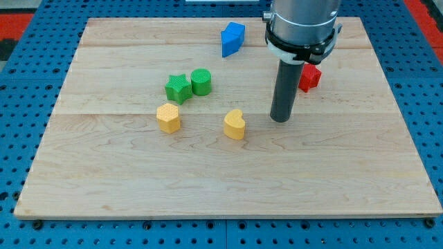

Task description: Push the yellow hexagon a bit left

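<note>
**Yellow hexagon left of centre, rod tip well off to its right**

Nearest the view's bottom among the blocks lies the yellow heart (234,124), just ahead of the yellow hexagon (168,117), which is the block the task names. That hexagon sits on the wooden board (208,187) a little left of the board's middle, standing flat with nothing touching it. Directly above it, toward the view's top, is the green star (178,88), near but apart from it; the green cylinder (201,81) stands just beside the star on the star's right, the two touching or nearly so.

To the hexagon's right, with bare wood between them, the yellow heart lies at much the same height in the view. Further right again, my tip (280,120) rests on the board, near the heart but clear of it, and well apart from the hexagon, with the heart between the two. I carry no claw, only this dark rod, so nothing is grasped.

Beyond the rod, partly hidden behind it, a red block (311,77) shows on the rod's right; its shape cannot be made out. Toward the view's top, near the board's far edge, stand two blue blocks together, a cube with a triangle in front of it, well apart from all the others.
</note>
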